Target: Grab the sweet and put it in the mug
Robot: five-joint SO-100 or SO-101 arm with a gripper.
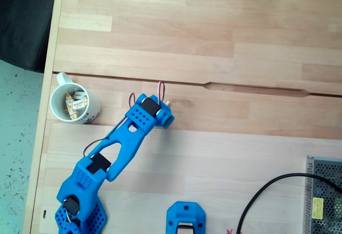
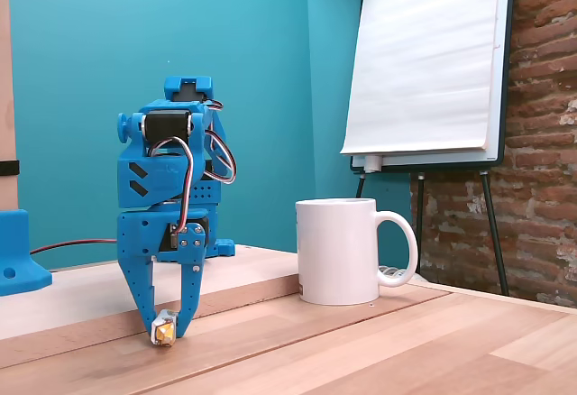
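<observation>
the surface is a pale wooden table [image 1: 224,41] of jointed planks, with a long seam and a shallow notch running across it in the fixed view from above, and it steps down to a lower board in the low side view. behind it in that side view stands a teal wall [image 2: 81,43], a flip chart [image 2: 428,57] on thin legs and a red brick wall [image 2: 545,133] at the right. from above, a speckled pale floor [image 1: 18,138] lies off the table's left edge, a metal mesh box [image 1: 325,196] sits at the lower right corner and a black cable [image 1: 267,191] curves beside it. the blue arm [image 1: 115,151] reaches down so that the gripper [image 2: 168,327] points at the boards, its two fingers clenched on the sweet [image 2: 163,329], which sits right at the tabletop between the tips. the mug [image 2: 340,251] stands upright on the table, well apart to the right in the side view; from above it holds several wrapped candies [image 1: 74,104]
</observation>
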